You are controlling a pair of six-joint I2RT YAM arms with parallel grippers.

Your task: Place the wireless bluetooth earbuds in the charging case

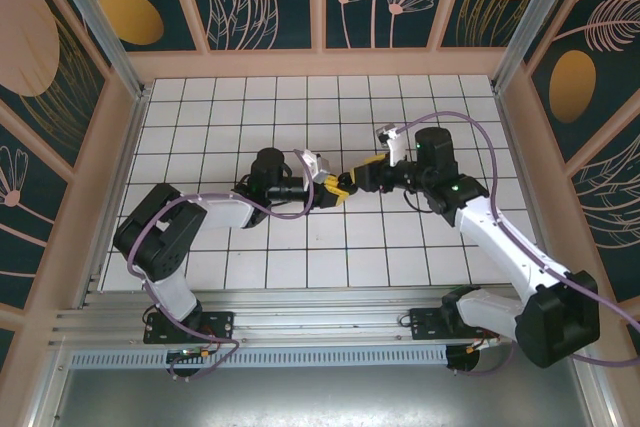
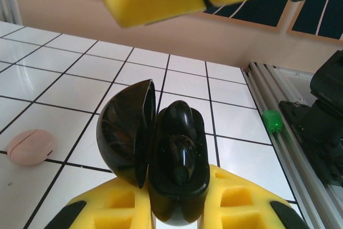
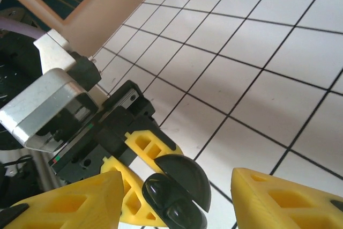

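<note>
- Yellow pads of my left gripper (image 2: 171,215) are clamped on the black charging case (image 2: 161,197), holding it above the white tiles (image 2: 59,89) with its lid (image 2: 124,132) swung open.
- A glossy black earbud (image 2: 179,156) sits down in the case; I cannot tell whether its twin is seated too.
- My right gripper (image 3: 177,207) hangs just beyond the case, jaws apart, holding nothing.
- I judge the insertion here is nearly finished. Next I should check the seating, then nudge the lid shut gently while my left grip stays firm.
- Farther off, a pale pink case (image 2: 30,147) lies closed on the tiles.
</note>
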